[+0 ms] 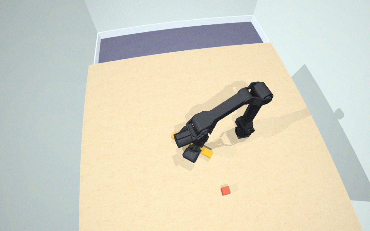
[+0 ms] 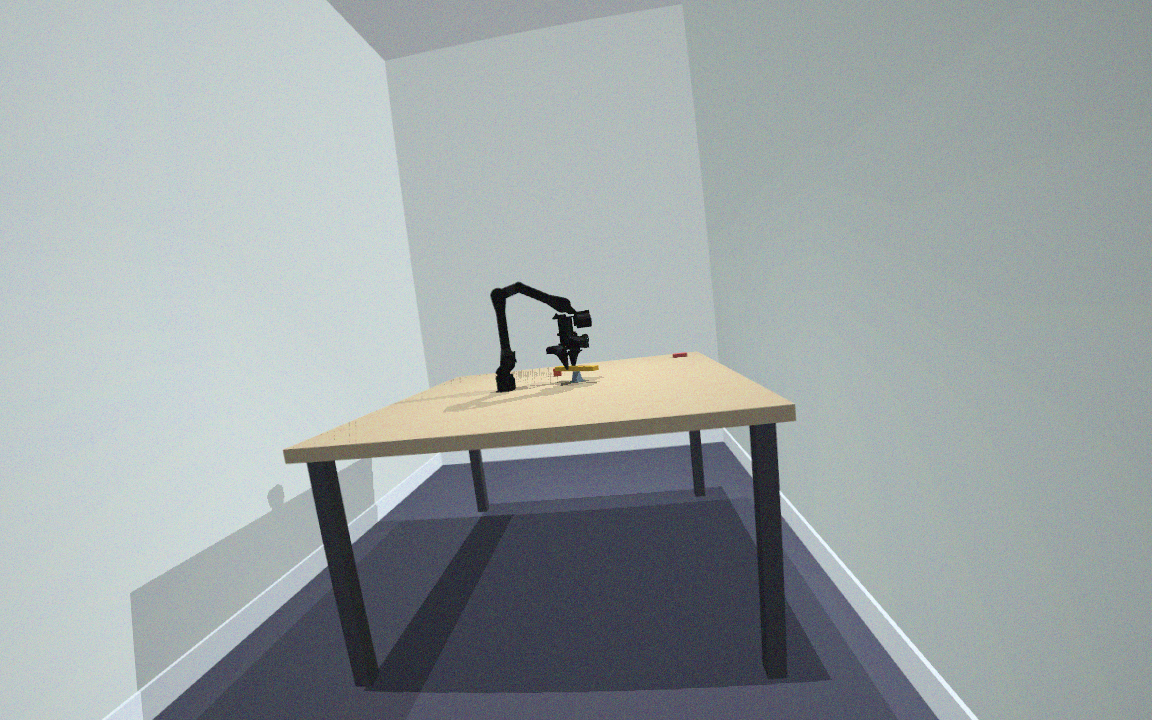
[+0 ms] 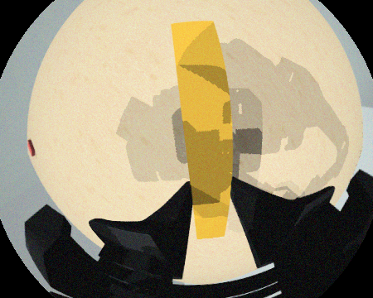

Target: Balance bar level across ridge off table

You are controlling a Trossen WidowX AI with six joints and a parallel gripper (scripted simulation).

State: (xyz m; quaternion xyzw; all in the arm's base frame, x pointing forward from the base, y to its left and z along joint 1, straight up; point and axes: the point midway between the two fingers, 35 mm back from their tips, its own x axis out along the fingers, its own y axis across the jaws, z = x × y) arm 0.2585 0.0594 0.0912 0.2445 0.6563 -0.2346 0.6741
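Black arm (image 1: 223, 107) bent over, tool (image 3: 211, 210) pointing down, clamped on something

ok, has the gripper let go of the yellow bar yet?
No. In the wrist view the gripper is shut on the yellow bar, with a dark finger pressed against each long side.
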